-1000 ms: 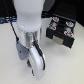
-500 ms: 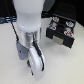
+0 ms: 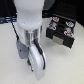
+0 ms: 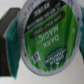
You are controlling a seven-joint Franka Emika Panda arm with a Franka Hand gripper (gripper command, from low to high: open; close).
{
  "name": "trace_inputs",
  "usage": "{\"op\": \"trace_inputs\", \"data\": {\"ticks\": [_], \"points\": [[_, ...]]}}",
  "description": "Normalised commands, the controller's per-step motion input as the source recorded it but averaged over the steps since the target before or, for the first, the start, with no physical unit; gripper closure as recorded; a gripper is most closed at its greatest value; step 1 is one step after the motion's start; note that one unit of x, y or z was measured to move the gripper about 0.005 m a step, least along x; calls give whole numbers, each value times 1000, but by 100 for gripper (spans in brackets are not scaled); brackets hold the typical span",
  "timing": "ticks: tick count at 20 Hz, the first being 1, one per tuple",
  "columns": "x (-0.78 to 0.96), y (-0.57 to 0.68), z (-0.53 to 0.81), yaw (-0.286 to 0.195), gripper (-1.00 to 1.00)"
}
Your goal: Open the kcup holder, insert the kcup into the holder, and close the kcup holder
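In the wrist view the kcup (image 4: 47,35) fills the picture. It is a green pod with a white-rimmed lid that reads "Dark Magic". A black finger with a teal pad (image 4: 9,31) presses on its rim; the other finger shows at the right edge of the picture. My gripper (image 4: 42,45) is shut on the kcup. In the exterior view the gripper (image 3: 21,50) hangs low over the pale table, at the exterior view's left of the kcup holder (image 3: 61,32). The holder is a black box with grey fronts and round pods on top. The kcup itself is hidden in the exterior view.
The white and grey arm (image 3: 30,30) takes up the middle of the exterior view. The pale round table (image 3: 60,62) carries the holder near its far edge at the exterior view's right. Dark pods with pale lids (image 3: 56,22) sit in the holder's slots.
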Motion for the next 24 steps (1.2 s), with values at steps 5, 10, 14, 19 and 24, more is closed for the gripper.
{"op": "trace_inputs", "data": {"ticks": [5, 10, 14, 19, 24], "points": [[27, 423, 842, -12, 100], [-11, 481, 769, 83, 100], [-33, 485, 672, 73, 100], [-127, 497, 487, 78, 100], [-179, 526, 374, 66, 100]]}}
